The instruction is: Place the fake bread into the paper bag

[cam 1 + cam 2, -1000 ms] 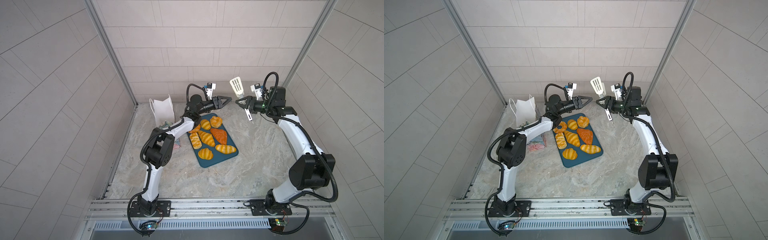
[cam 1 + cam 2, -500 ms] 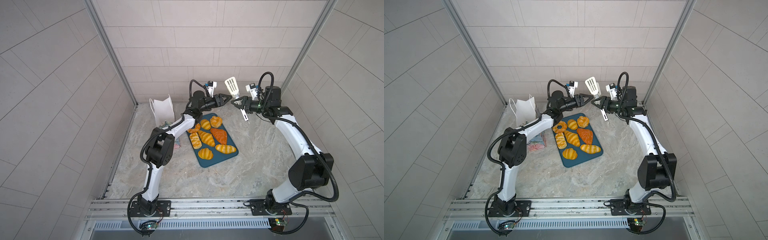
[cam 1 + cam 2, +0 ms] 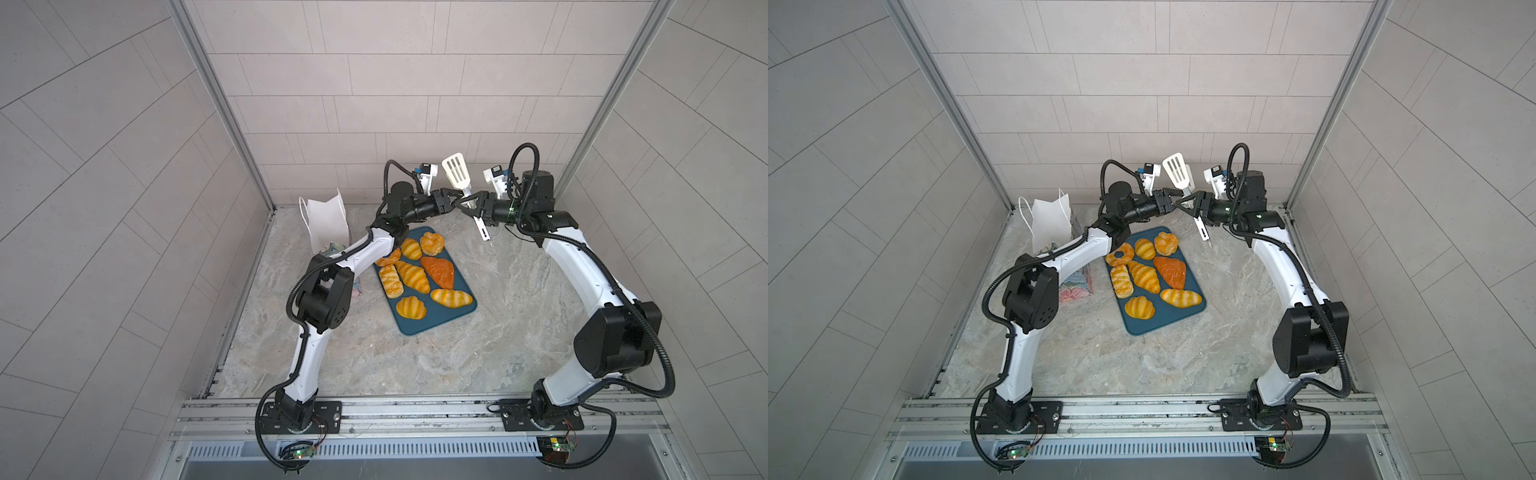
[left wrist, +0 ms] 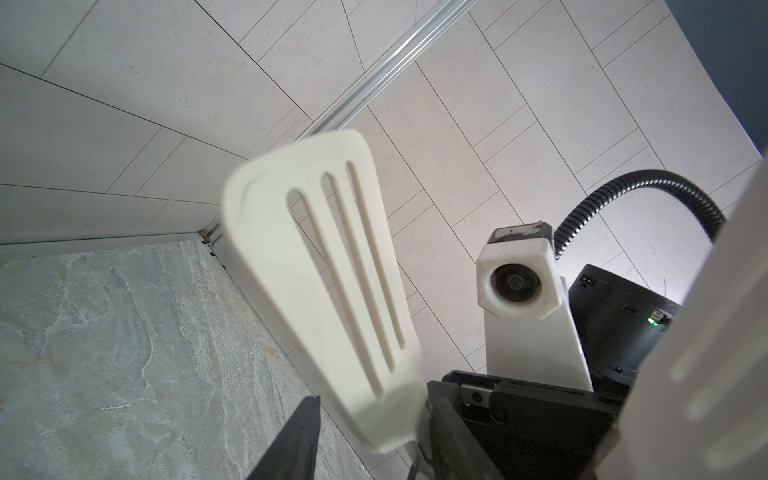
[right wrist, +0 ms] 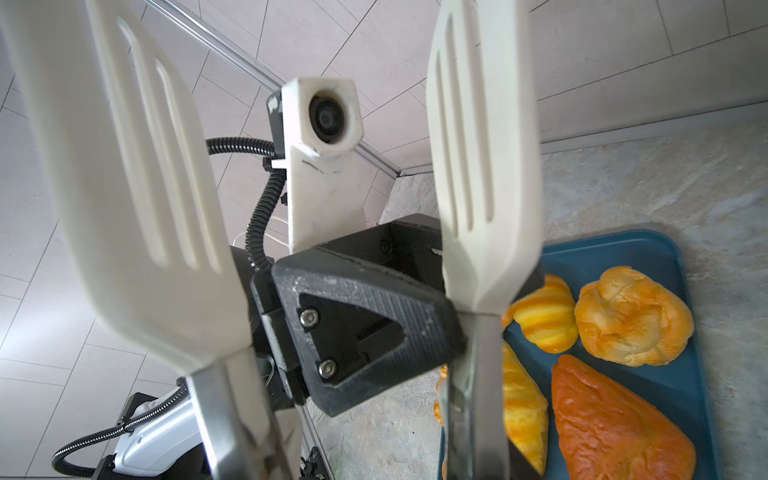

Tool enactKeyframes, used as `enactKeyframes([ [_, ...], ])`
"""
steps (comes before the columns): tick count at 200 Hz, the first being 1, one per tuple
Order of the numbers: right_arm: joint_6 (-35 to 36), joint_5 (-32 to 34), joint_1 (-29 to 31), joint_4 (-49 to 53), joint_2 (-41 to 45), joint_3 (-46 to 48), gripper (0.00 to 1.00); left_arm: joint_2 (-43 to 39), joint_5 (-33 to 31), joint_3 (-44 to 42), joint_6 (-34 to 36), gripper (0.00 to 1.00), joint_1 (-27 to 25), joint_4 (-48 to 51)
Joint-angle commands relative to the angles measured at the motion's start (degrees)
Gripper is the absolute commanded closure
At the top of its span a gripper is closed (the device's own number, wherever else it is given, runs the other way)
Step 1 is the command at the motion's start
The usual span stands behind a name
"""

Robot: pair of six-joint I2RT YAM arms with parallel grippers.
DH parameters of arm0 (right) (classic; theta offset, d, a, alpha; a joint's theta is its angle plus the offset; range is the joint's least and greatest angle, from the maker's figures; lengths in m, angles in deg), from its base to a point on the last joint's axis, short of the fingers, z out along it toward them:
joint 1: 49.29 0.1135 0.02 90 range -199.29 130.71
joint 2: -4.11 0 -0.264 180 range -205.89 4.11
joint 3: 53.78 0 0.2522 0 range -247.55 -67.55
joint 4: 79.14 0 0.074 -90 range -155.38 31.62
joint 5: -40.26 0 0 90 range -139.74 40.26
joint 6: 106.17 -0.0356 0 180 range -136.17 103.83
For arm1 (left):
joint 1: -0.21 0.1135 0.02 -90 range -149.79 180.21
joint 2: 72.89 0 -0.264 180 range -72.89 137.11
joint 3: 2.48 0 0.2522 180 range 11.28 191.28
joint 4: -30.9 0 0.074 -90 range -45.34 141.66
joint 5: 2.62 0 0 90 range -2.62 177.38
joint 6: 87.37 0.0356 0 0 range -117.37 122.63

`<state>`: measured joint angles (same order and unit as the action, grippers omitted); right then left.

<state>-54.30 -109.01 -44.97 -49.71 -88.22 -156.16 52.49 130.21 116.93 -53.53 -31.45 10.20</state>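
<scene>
Several glossy golden pieces of fake bread [image 3: 411, 276] and a darker orange one [image 3: 438, 272] lie on a teal tray [image 3: 419, 326]; the right wrist view also shows fake bread [image 5: 631, 316]. The paper bag [image 3: 326, 222] stands left of the tray, its white inside showing, partly behind my left arm. Both grippers meet in the air behind the tray. My right gripper [image 3: 468, 205] is shut on white slotted tongs [image 3: 457, 176], blades pointing up. My left gripper [image 3: 454, 200] is open, its jaws straddling one blade of the tongs [image 4: 332, 270], one finger [image 5: 353, 328] between the two tong arms.
Tiled walls close the table in at the back and both sides, with metal posts in the back corners. The tongs' handle end [image 3: 482, 232] hangs down over the marble tabletop [image 3: 415, 365] right of the tray. My left forearm [image 3: 365, 253] crosses above the bag's base.
The two grippers have come together: the right one carried the tongs leftward, and the left jaws now sit round one tong arm. Bread, tray and bag have not moved.
</scene>
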Motion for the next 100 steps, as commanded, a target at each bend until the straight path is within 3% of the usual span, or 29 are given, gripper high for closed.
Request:
enactKeyframes([
  [1, -0.2, -0.9, 0.7, -3.1, 0.1, -2.4, 0.36, 0.6, 0.9, 2.2, -0.8, 0.54, -0.4, -3.5],
  [100, 1.2, -2.0, 0.8, -0.9, 0.6, -2.6, 0.36, 1.0, 1.8, 1.8, -2.3, 0.56, -0.3, -7.9],
])
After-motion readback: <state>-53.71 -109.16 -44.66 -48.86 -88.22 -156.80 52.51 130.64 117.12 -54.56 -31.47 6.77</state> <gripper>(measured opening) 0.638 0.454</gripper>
